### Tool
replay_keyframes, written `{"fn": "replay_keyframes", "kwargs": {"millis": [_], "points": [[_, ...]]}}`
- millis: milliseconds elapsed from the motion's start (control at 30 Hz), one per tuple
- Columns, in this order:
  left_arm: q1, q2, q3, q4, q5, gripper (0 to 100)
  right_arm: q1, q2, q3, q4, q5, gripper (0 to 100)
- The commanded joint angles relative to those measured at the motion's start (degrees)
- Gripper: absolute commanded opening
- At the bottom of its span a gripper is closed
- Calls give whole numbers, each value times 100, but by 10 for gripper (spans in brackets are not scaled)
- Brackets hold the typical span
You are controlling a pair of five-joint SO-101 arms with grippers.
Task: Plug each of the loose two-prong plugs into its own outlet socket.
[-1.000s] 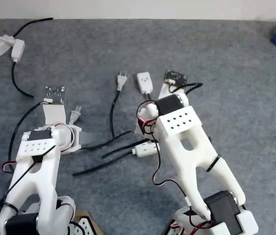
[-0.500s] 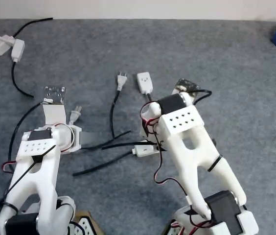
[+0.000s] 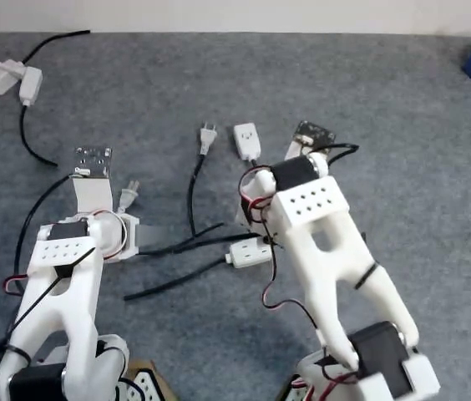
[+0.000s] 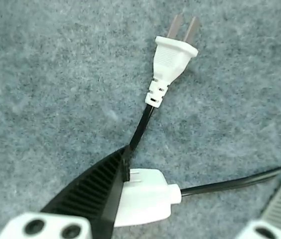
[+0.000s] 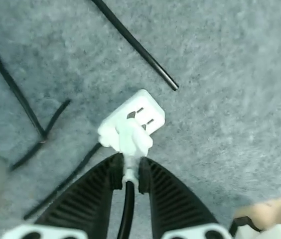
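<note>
Pinching a white plug [image 5: 131, 142] by its neck with the right end effector [image 5: 129, 162], lower centre, just at a slotted socket [image 5: 143, 114]. Holding the left end effector [image 4: 210, 162] spread beside a white connector [image 4: 145, 199], bottom centre; upper right, a loose plug [image 4: 173, 55] flat on the grey table [image 4: 41, 74].

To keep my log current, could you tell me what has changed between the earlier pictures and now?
The right gripper, shut on a white plug at an outlet socket, swung a little right and partly back; a black cord beside the socket shifted slightly. The left arm, the nearby plug, the far plug and the far socket stayed put.
</note>
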Motion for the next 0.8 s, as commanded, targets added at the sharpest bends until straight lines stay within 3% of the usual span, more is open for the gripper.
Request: {"fn": "replay_keyframes", "kwargs": {"millis": [0,133,233,767], "points": [[-40,-13,-22,-79,-18,436,57,453,-426,409,185,5],[-40,-13,-22,-79,-18,436,57,1147,-1701,1429,273,5],[-40,-13,-22,-79,-18,436,84,1411,-2475,1481,264,5],[-40,-13,-22,-79,-35,436,48,2141,-2888,1481,273,5]]}}
